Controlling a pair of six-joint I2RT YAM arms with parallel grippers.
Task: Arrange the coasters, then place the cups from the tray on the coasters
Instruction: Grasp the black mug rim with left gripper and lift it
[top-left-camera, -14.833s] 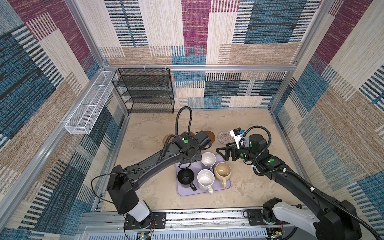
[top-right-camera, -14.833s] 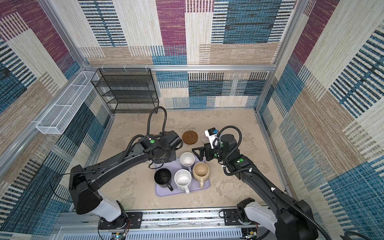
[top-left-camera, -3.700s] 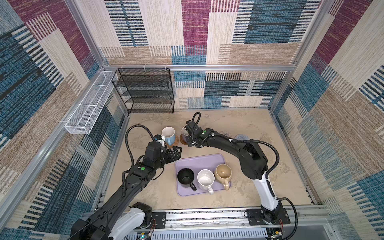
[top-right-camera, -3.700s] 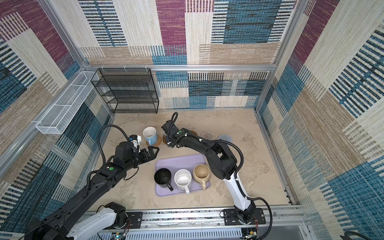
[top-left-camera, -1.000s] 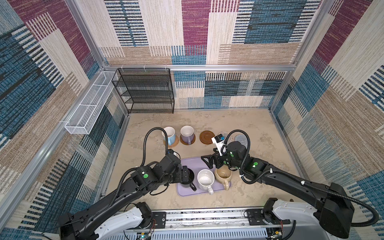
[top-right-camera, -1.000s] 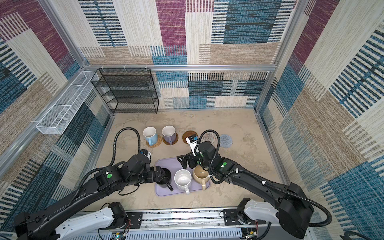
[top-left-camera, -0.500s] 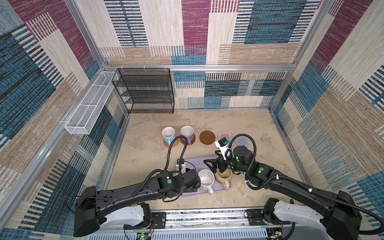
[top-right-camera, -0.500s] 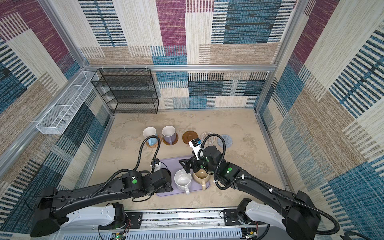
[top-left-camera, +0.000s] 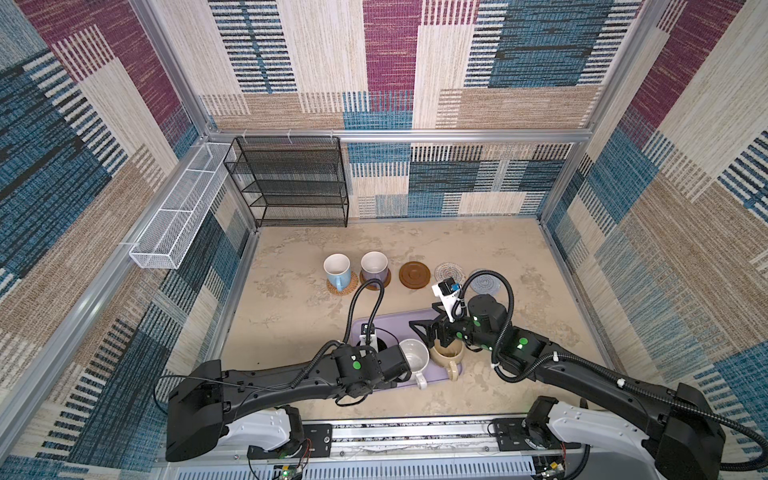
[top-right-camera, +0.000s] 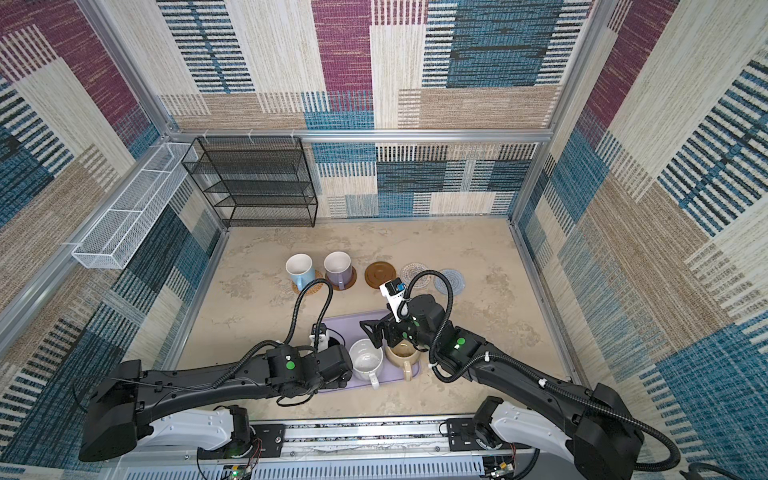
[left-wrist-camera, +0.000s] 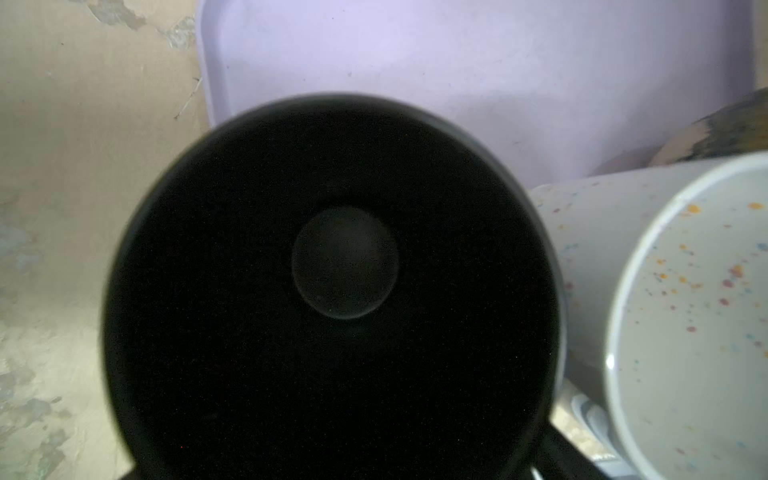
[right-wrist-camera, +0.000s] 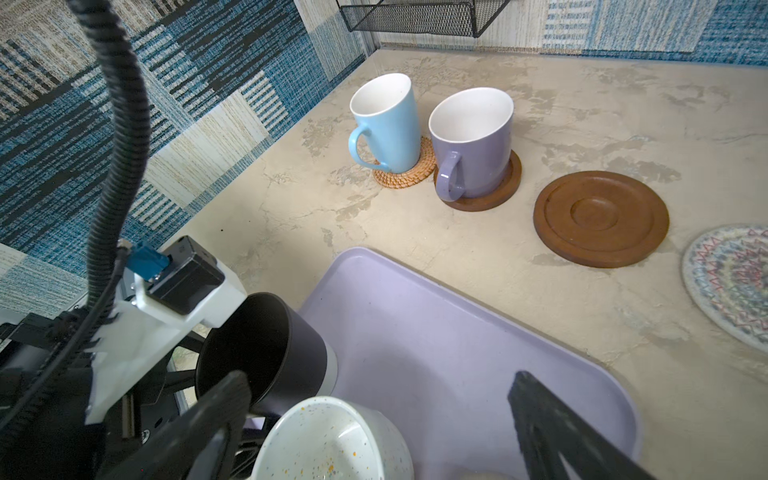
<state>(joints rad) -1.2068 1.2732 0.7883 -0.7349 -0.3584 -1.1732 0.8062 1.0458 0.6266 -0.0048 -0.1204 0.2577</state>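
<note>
Jaws of the right gripper (right-wrist-camera: 378, 378) stand spread above the flat lavender plastic tray (right-wrist-camera: 457, 332) — the left gripper (top-left-camera: 376, 347) sits over the black handled mug (left-wrist-camera: 332, 291), which stands upright, mouth up, at the tray's left end; whether it is clamped cannot be told.

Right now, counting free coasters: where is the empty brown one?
In both top views the brown coaster lies beyond the tray, between the lavender mug and the white crochet coaster.

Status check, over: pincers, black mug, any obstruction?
Copy: left pincer at black mug, tray corner, grip unclear; right pincer open above tray; speckled white mug close beside black mug.
</note>
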